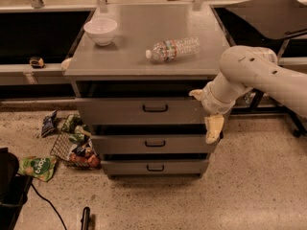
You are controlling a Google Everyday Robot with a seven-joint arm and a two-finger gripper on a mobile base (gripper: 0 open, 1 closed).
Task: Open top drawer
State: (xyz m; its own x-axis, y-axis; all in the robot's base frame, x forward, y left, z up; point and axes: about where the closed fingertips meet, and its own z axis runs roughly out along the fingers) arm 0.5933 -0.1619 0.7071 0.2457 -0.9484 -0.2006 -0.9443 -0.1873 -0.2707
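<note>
One pincer (207,114) beside top drawer (120,110) of three

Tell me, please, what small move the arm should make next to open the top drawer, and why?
Probably slide the gripper across to the handle: it hangs by the right end of the top drawer, while the black handle sits mid-front, ungrasped.

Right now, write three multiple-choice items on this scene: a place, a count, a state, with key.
1. Where is the hand? A at the top drawer's right end; B at its left end; C out of view.
2. Drawers in the cabinet? A two; B three; C five.
3. The bottle is: A upright; B lying on its side; C in a drawer.
Key: 1A, it hangs by the drawer front's right edge; 2B, three handled fronts stack; 3B, it lies flat on the top.
</note>
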